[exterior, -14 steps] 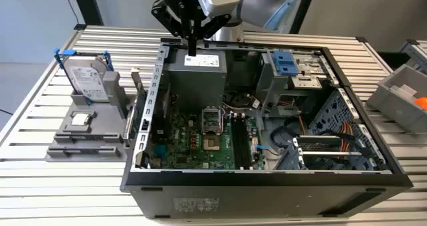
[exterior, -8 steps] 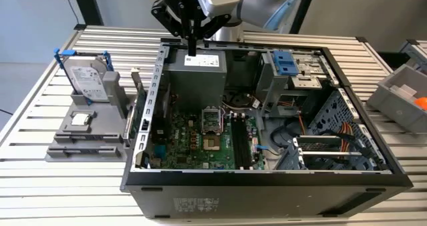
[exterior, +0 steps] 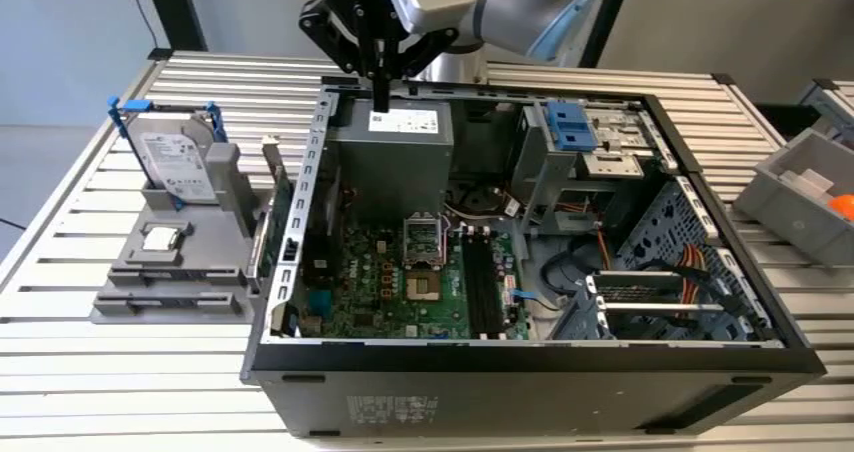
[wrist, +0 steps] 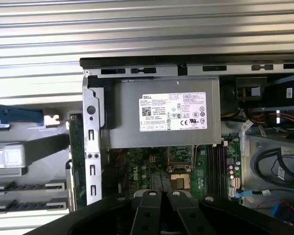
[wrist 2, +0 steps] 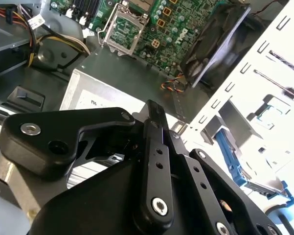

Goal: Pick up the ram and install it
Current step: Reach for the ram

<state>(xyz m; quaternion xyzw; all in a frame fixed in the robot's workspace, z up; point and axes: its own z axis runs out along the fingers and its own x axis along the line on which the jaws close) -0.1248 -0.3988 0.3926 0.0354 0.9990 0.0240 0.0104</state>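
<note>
1. We see the case [exterior: 534,382] lying on its side on the slatted table [exterior: 134,372] with its open side up, which we judge gives reach from above.
2. Inside it are the power supply [exterior: 387,147], the motherboard [exterior: 387,282], a drive cage and cables. The long black slots [exterior: 481,287] look empty to us.
3. The grey holder [exterior: 174,292] sits just beside the case at the exterior view's left, and we judge it keeps the parts apart and easy to grasp. It carries the drive [exterior: 174,162] propped up and the chip [exterior: 160,239] lying flat.
4. The gripper [exterior: 380,97] hangs over the power supply at the case's far edge, with its fingers drawn together and nothing between them.
5. The ram [exterior: 282,227] sits in the long low slots at the holder's front, apart from the gripper and not yet picked up.
</note>
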